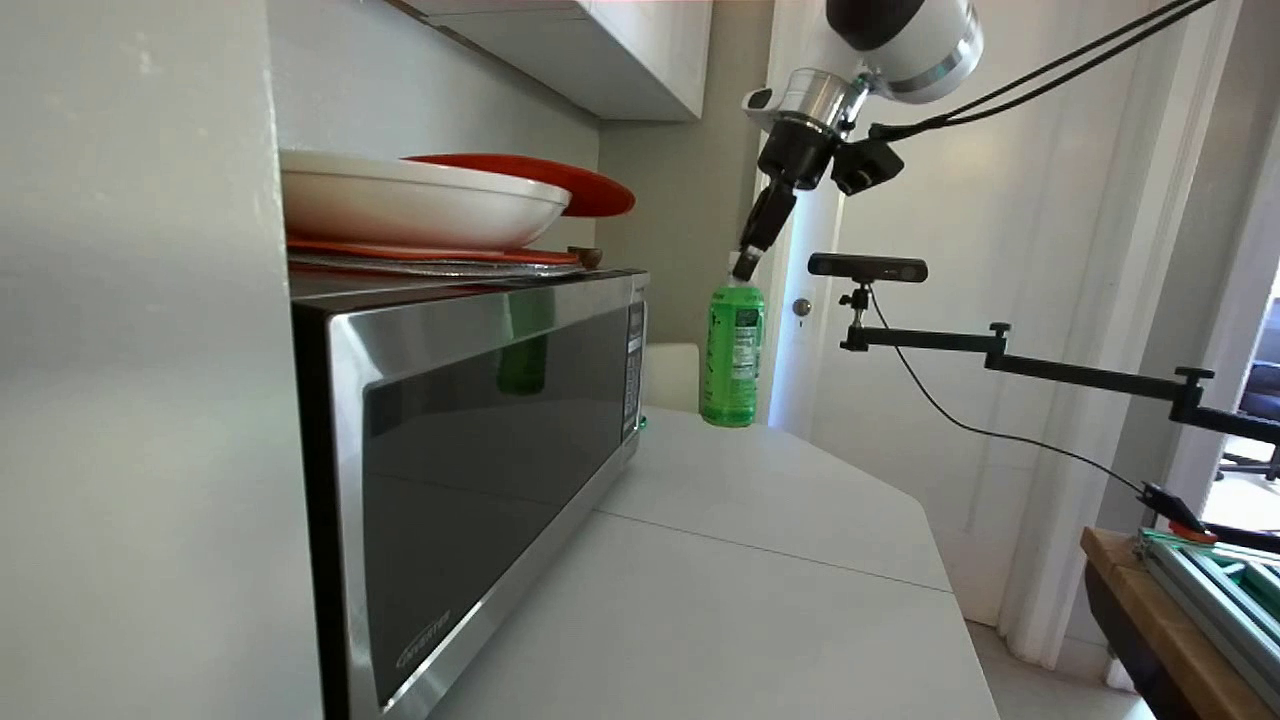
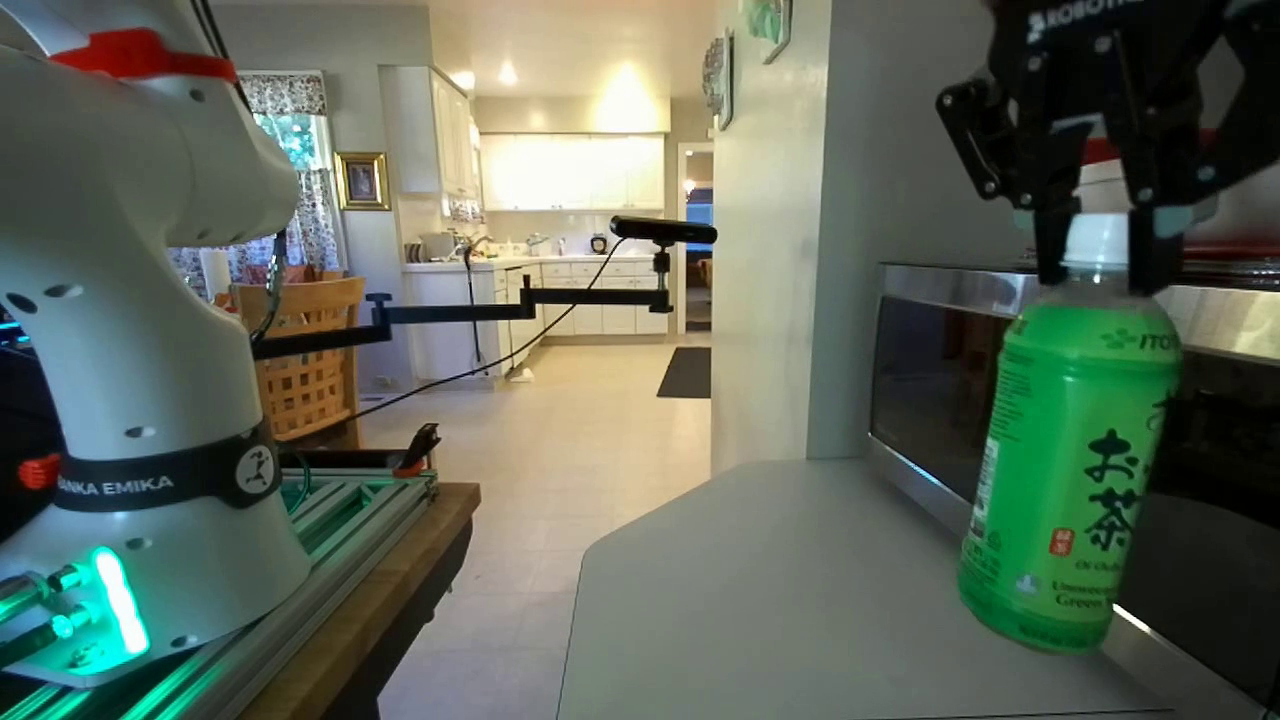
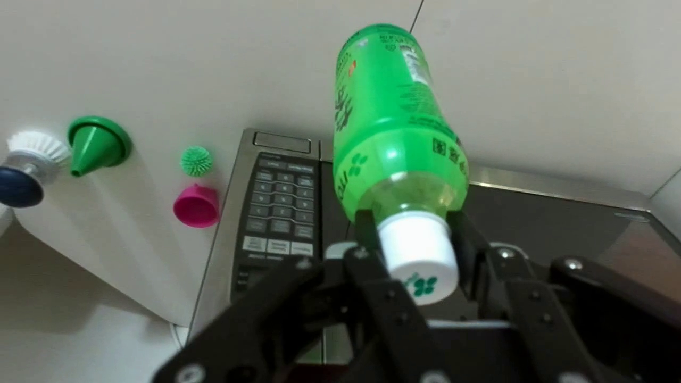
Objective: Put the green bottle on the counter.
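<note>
Pointing downward, the hand (image 2: 1099, 262) clasps the green bottle (image 2: 1070, 470) by its neck

A white bowl (image 1: 420, 205) sits stacked above the microwave (image 1: 480, 470), a red dish (image 1: 595, 187) beyond it. In the wrist view, left of the microwave, are a pink cup (image 3: 197, 206), green spiky ball (image 3: 196, 161), green funnel (image 3: 101, 146) and, farthest left, a blue-handled brush (image 3: 31, 166). Far left, in an exterior view, a gold-framed picture (image 2: 362, 182) hangs.
</note>
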Controlling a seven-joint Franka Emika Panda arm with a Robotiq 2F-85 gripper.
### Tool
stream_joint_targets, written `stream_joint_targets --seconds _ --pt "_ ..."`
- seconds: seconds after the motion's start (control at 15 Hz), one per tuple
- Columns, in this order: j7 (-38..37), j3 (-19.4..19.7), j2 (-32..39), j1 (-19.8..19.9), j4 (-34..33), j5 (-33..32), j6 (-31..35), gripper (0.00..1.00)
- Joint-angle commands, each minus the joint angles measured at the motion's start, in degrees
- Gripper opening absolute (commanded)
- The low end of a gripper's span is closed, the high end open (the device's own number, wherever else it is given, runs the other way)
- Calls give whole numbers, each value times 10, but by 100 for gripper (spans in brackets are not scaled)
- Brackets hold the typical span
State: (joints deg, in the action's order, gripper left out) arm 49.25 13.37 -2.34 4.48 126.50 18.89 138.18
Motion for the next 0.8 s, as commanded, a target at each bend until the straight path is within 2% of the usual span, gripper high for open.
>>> stream_joint_targets --seconds 0.0,0.27,0.73 --pt "9 -12 43 20 -3 20 47 12" --pt "7 -26 82 46 -4 22 73 12" --pt "-7 -48 111 75 -4 36 109 12"
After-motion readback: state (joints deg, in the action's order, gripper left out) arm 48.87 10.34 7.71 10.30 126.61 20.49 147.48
